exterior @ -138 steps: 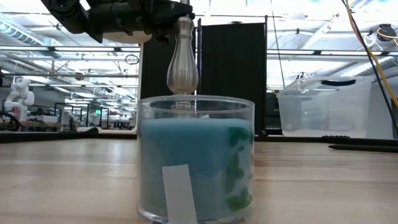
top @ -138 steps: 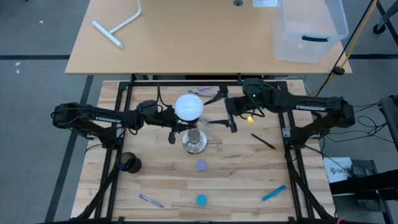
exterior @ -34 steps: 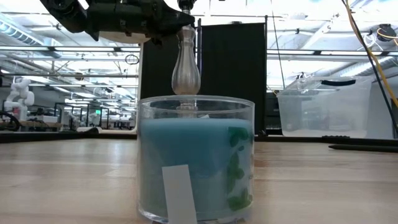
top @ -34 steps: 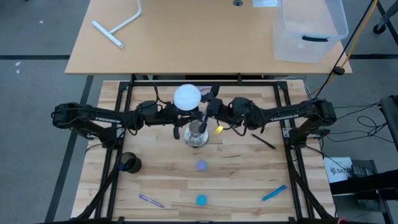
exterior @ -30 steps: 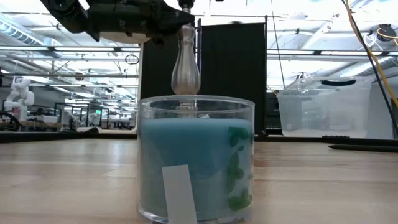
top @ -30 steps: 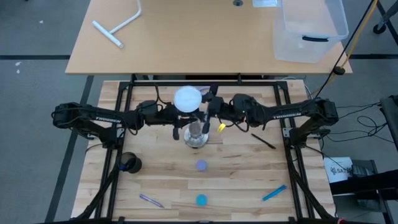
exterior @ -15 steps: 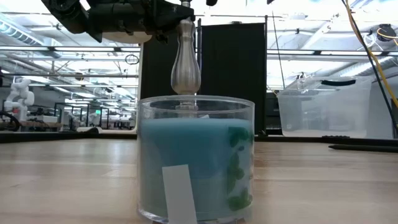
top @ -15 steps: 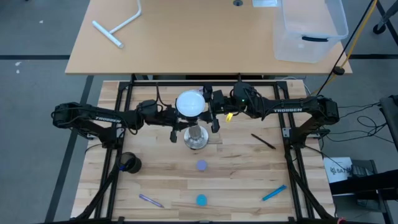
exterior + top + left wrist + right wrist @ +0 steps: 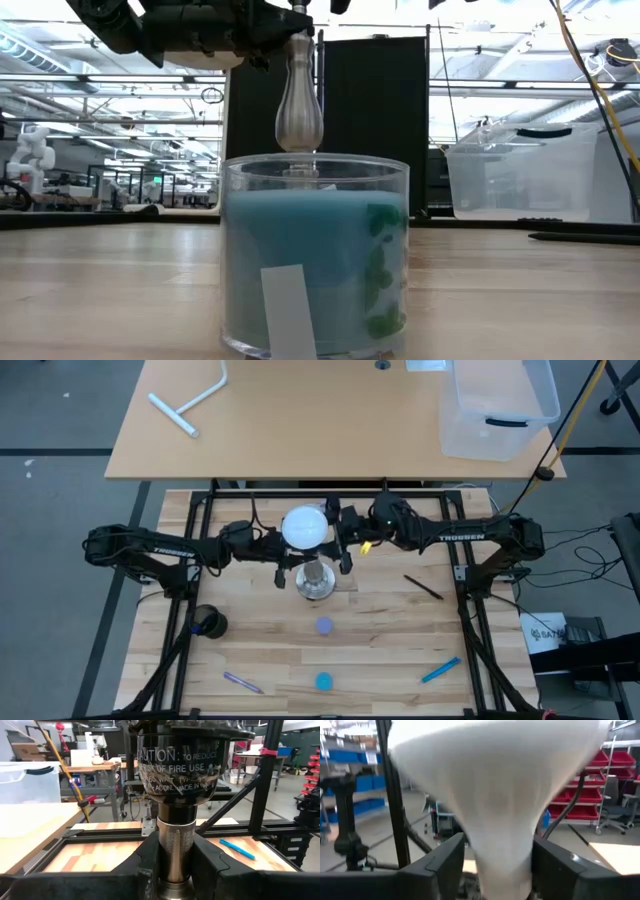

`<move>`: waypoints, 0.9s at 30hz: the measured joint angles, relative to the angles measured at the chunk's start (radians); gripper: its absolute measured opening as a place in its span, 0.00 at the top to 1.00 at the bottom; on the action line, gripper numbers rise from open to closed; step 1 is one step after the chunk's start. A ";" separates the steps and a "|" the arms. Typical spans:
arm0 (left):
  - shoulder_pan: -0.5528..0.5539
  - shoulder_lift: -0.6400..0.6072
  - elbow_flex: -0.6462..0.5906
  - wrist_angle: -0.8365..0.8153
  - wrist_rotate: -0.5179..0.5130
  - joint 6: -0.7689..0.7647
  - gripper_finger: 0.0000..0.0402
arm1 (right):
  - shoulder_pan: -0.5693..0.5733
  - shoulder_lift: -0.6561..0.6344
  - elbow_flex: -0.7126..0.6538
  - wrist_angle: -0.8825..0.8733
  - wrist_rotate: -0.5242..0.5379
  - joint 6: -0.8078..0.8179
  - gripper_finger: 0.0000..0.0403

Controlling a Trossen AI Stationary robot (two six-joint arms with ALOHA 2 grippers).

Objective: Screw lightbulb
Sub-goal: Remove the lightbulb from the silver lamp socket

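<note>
Gripping lightbulb [image 9: 305, 526] neck w/ right hand [image 9: 343, 543]; left hand [image 9: 283, 563] clamps stand [image 9: 313, 583] post

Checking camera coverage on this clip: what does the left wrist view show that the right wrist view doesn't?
Only the left wrist view shows the left gripper clamping the socket stand, under its black top with caution lettering. Only the right wrist view shows the lightbulb, its neck between the right gripper's fingers. Both look past dark fingers into the room.
</note>
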 joint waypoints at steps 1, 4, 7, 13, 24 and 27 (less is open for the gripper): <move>0.000 0.000 0.000 0.000 -0.002 0.000 0.81 | 0.002 -0.001 0.000 -0.010 0.000 -0.011 0.47; 0.000 0.000 0.000 0.000 -0.004 0.000 0.81 | 0.004 -0.028 -0.002 -0.056 0.002 -0.036 0.41; 0.000 0.000 0.000 0.001 -0.008 -0.003 0.81 | 0.003 -0.073 -0.001 -0.121 0.004 -0.056 0.35; 0.000 0.000 -0.001 0.004 -0.024 -0.009 0.81 | 0.017 -0.202 -0.001 -0.375 0.014 -0.190 0.29; -0.001 0.001 -0.003 0.014 -0.056 -0.022 0.81 | 0.257 -0.280 -0.064 -0.513 0.716 -0.438 0.38; -0.001 0.001 -0.003 0.014 -0.058 -0.022 0.81 | 0.308 -0.233 -0.135 -0.355 0.869 -0.491 0.41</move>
